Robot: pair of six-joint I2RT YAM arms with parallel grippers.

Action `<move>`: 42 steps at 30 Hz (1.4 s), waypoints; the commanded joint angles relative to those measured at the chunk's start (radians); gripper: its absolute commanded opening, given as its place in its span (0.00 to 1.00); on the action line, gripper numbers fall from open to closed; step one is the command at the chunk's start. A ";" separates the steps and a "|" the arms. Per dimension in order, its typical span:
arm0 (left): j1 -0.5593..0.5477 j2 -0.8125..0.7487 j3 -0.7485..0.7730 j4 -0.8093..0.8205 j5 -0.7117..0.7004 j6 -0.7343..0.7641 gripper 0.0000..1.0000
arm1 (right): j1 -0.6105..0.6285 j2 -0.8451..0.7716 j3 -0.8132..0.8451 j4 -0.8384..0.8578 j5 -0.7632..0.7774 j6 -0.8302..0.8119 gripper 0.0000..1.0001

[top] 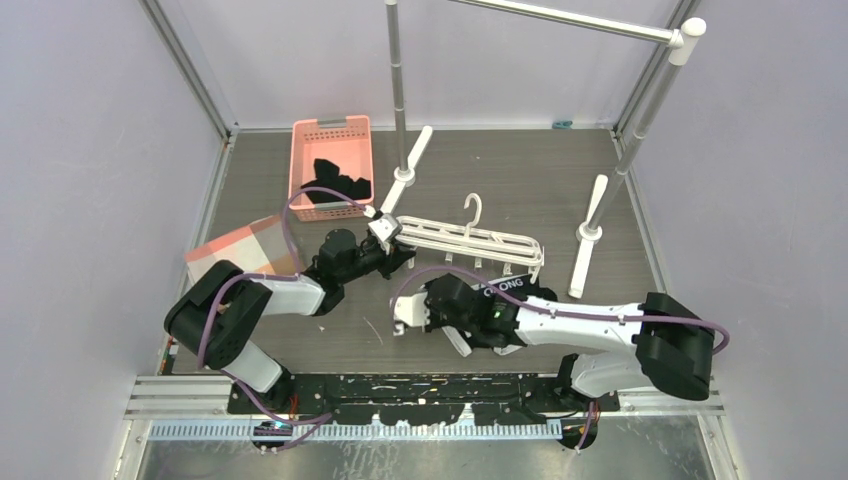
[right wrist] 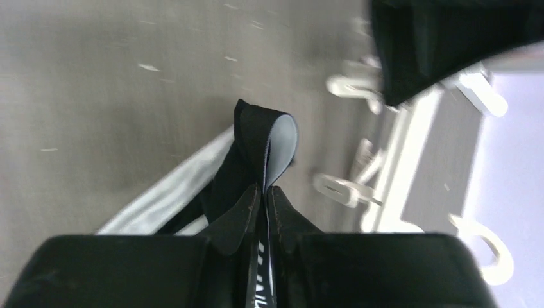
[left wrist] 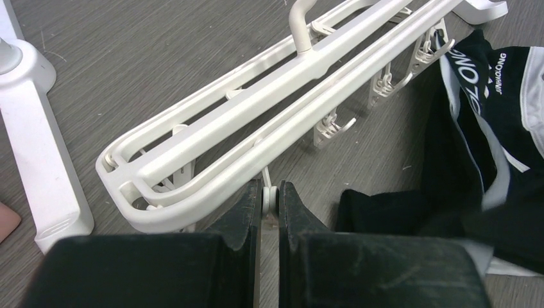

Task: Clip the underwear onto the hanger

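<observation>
The left gripper (left wrist: 269, 194) has its fingers (left wrist: 242, 218) drawn almost together, pinching a small white piece that hangs under the near rail of the hanger (left wrist: 212, 128), close to that frame's left end. The hanger is held level above the table (top: 500, 170), its hook (top: 471, 210) pointing to 12 o'clock in the top view. The right gripper (right wrist: 265, 190) is clamped on the underwear (right wrist: 256, 128): a fold of black cloth with a pale inner face stands up between its two fingers (right wrist: 234, 221), and white lettering runs down into the narrow gap. That wrist view is blurred, so the clips at its 3 o'clock side show only as pale shapes. From above, the underwear sits just beside the hanger at about 5 o'clock, part of its lettered waistband showing over the right arm. From the left wrist, it lies at 3 o'clock, crumpled on the table, near the row of clips (left wrist: 385, 83). A pink basket (top: 300, 150) holding dark cloth stands at 10 o'clock from the hanger.
</observation>
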 commanded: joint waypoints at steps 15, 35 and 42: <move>0.007 -0.040 0.002 0.065 -0.029 0.021 0.00 | 0.131 -0.090 0.035 -0.315 -0.527 -0.045 0.45; 0.008 -0.053 0.000 0.052 -0.043 0.029 0.00 | -0.318 0.181 0.280 -0.369 -0.972 -0.258 0.79; 0.008 -0.052 0.000 0.051 -0.038 0.031 0.00 | -0.341 0.283 0.309 -0.374 -1.031 -0.274 0.76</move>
